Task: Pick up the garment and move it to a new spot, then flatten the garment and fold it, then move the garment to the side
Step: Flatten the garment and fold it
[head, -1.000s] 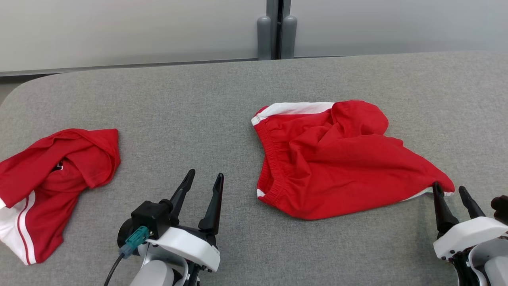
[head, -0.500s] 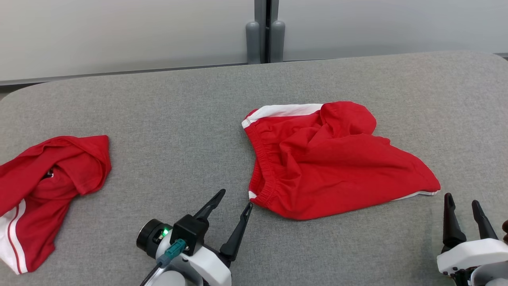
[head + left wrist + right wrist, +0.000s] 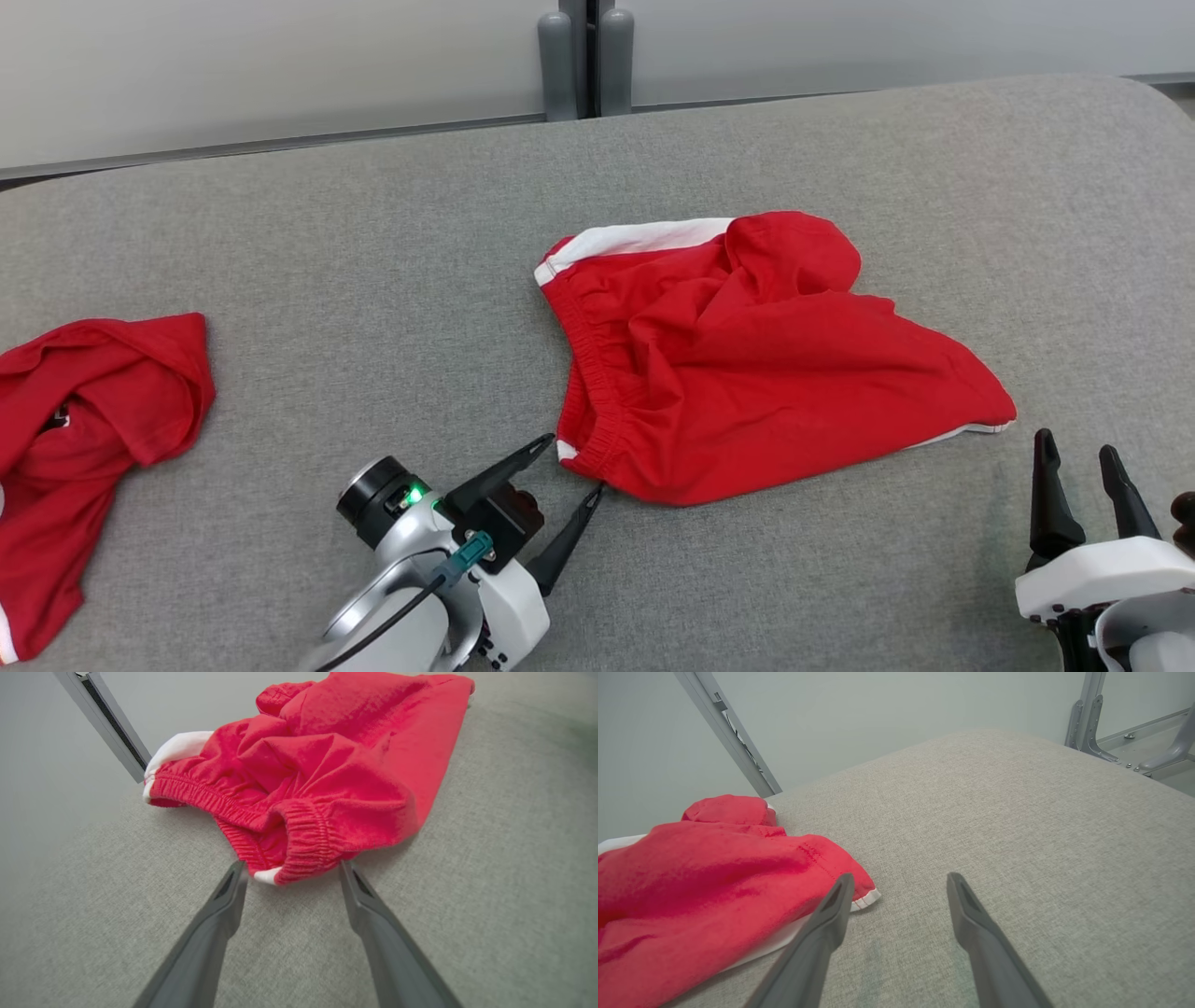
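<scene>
Shorts point(image 3: 747, 373) lie long axis left-right, waistband point(image 3: 586, 373) leftward. Left end effector point(image 3: 574, 462) apart at waistband corner; right end effector point(image 3: 1075, 442) apart near hem point(image 3: 990, 425).

- The garment point(image 3: 747, 364) is a pair of red shorts with white trim, lying crumpled near the middle of the grey fabric table point(image 3: 373, 243).
- Its gathered elastic waistband point(image 3: 586, 373) faces the robot's left and runs from the far side to the near side. The near end curls over on itself, showing a small white patch.
- A broad white band point(image 3: 644, 238) lies along the far edge, next to a raised, rumpled lump of cloth point(image 3: 794, 252).
- The creased body tapers rightward to a hem corner point(image 3: 990, 420) with thin white edging, lying flat on the table.
</scene>
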